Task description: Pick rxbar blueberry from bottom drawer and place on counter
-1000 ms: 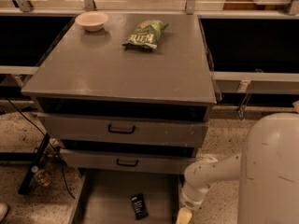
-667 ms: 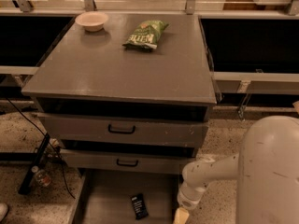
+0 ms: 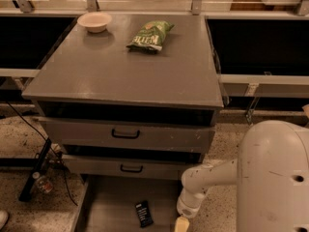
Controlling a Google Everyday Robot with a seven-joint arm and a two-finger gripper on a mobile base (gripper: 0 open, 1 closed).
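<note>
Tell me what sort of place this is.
Likely a robot test kitchen: drawer cabinet, bowl and chip bag on its counter, bar in the open bottom drawer, tool low beside it.

Gripper point(image 3: 182, 224) half beyond bottom edge

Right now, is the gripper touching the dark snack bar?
Apart. The camera view shows the gripper at the bottom edge, right of the rxbar blueberry, with bare bottom drawer floor between them.
</note>
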